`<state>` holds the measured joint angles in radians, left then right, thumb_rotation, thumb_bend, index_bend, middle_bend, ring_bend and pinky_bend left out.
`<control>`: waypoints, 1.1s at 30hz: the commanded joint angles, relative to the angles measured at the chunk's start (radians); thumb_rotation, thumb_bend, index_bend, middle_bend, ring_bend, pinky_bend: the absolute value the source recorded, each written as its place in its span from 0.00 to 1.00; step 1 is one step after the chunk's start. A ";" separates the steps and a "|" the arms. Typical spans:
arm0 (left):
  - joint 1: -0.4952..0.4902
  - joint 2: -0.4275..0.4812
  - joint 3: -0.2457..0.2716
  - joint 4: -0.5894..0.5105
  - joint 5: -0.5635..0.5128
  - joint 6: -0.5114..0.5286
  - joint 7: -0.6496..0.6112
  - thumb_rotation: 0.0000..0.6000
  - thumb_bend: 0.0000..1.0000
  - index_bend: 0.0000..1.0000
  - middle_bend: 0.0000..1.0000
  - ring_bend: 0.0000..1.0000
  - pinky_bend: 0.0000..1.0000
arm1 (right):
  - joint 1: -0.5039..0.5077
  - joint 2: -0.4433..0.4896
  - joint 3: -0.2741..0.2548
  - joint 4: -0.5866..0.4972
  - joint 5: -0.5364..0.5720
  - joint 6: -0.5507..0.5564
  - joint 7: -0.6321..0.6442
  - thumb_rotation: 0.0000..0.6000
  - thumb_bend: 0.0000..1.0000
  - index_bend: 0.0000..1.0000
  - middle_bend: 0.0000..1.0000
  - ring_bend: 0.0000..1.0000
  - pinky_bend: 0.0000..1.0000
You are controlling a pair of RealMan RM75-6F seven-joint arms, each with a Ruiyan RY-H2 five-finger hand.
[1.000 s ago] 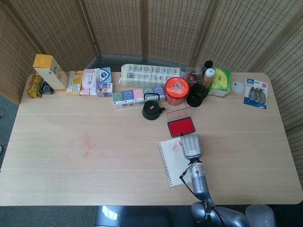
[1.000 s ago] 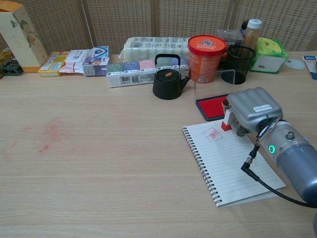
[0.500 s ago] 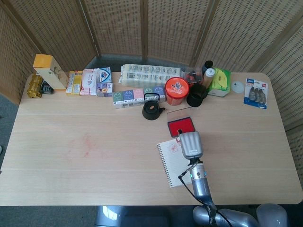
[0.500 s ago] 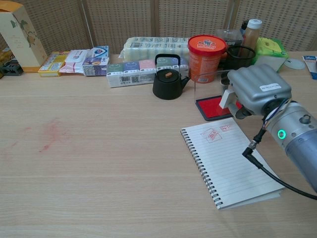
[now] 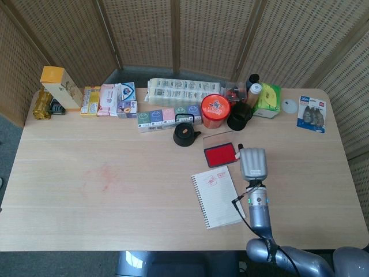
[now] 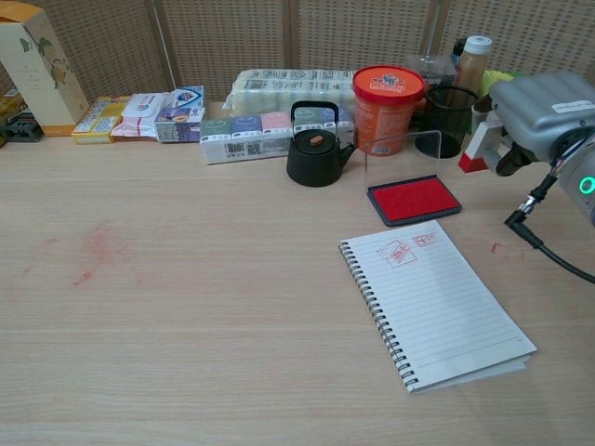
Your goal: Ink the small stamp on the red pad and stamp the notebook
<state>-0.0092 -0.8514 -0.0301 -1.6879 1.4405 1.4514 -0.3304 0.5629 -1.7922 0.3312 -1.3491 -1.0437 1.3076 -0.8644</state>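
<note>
My right hand (image 5: 253, 163) (image 6: 544, 116) hangs above the table, right of the red ink pad (image 5: 221, 154) (image 6: 414, 199), and holds the small stamp (image 6: 479, 144). The stamp is white with a red base, and it pokes out on the hand's left side. The spiral notebook (image 5: 218, 196) (image 6: 437, 311) lies open on the table in front of the pad. Two red prints (image 6: 398, 251) show near the top of its page. The hand is well off the notebook, to the right of it and higher. My left hand shows in neither view.
Behind the pad stand a black teapot (image 6: 314, 149), an orange tub (image 6: 389, 98) and a black mesh cup (image 6: 449, 121). The pad's clear lid (image 6: 400, 153) stands upright. Boxes (image 6: 246, 135) line the back edge. A faint red smear (image 6: 98, 246) marks the table on the left.
My right hand has risen off the notebook with the stamp and swung to the right, past the ink pad. A second red print now shows on the page.
</note>
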 commanded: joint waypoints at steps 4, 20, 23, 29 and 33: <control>-0.004 -0.003 0.000 -0.005 -0.004 -0.006 0.013 1.00 0.05 0.00 0.00 0.00 0.07 | 0.007 0.013 0.029 0.156 0.081 -0.093 0.091 1.00 0.51 0.65 1.00 1.00 1.00; -0.013 -0.009 -0.002 -0.014 -0.024 -0.028 0.040 1.00 0.05 0.00 0.00 0.00 0.07 | 0.034 -0.083 0.000 0.416 0.107 -0.226 0.256 1.00 0.49 0.64 1.00 1.00 1.00; -0.013 -0.009 -0.002 -0.014 -0.026 -0.030 0.039 1.00 0.05 0.00 0.00 0.00 0.07 | 0.036 -0.096 -0.004 0.444 0.106 -0.239 0.276 1.00 0.48 0.63 1.00 1.00 1.00; -0.012 -0.008 -0.002 -0.013 -0.026 -0.027 0.034 1.00 0.05 0.00 0.00 0.00 0.07 | 0.036 -0.112 -0.016 0.479 0.088 -0.247 0.314 1.00 0.45 0.54 0.96 1.00 1.00; -0.012 -0.008 -0.001 -0.011 -0.025 -0.030 0.032 1.00 0.05 0.00 0.00 0.00 0.07 | 0.029 -0.119 -0.032 0.499 0.057 -0.241 0.355 1.00 0.43 0.48 0.89 0.98 1.00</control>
<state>-0.0213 -0.8591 -0.0314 -1.6993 1.4156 1.4218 -0.2985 0.5950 -1.9075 0.3069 -0.8596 -0.9744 1.0652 -0.5249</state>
